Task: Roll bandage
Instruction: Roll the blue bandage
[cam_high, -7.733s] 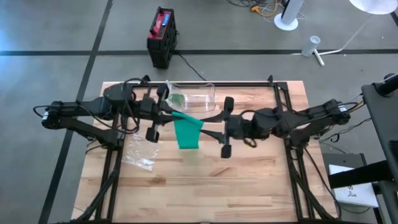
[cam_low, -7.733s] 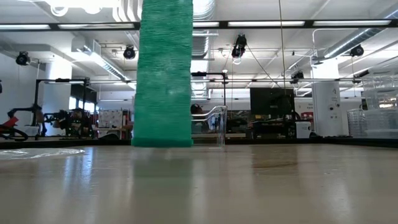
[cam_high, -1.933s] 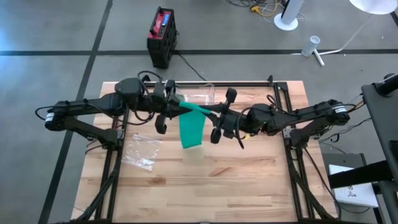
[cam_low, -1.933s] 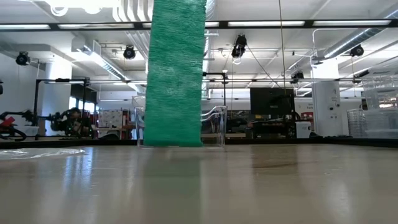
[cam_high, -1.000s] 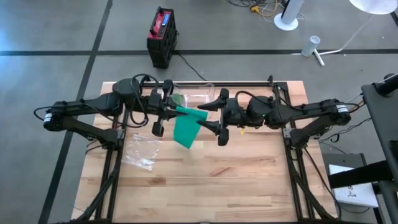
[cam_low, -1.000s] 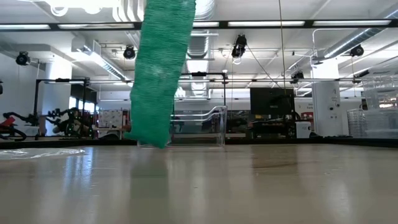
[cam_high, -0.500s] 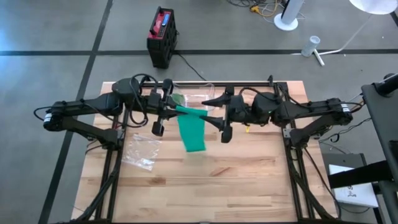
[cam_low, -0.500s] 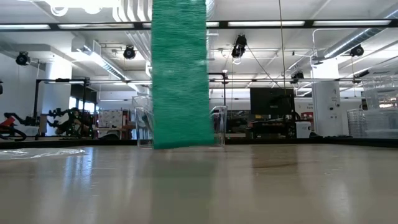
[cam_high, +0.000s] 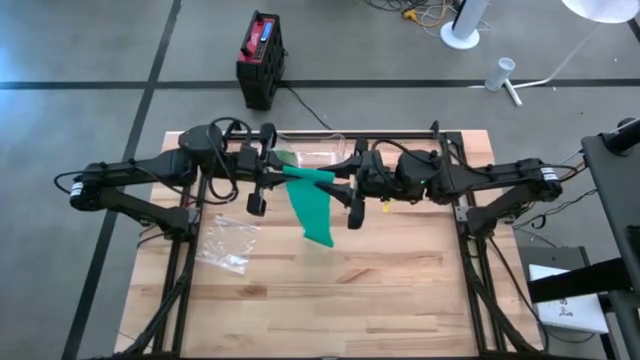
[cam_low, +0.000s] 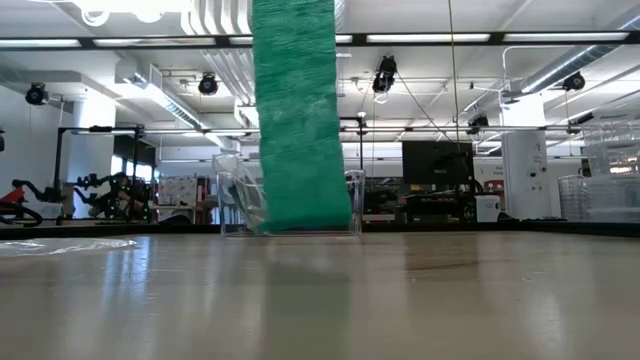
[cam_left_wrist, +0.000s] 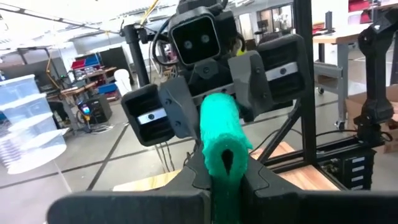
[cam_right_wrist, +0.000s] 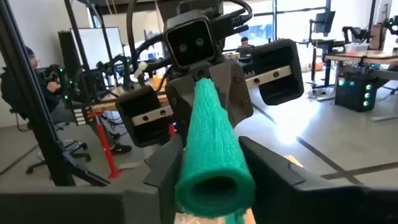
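Nearest to you on the wooden table (cam_high: 400, 290), a crumpled clear plastic bag (cam_high: 226, 243) is lying towards the left side. Above the table's middle, the green bandage (cam_high: 312, 205) is being held in the air between the two arms, its rolled end stretching horizontally from one gripper to the other and its loose tail hanging down, the lower edge just above the table top in the low view. The left gripper (cam_high: 272, 178) is pinching one end of the roll with its fingers pressed together. The right gripper (cam_high: 340, 184) is closing around the opposite end, its fingers (cam_right_wrist: 273, 171) flanking the roll on either side. Farther back, a clear plastic container (cam_high: 318, 157) is standing near the table's far edge.
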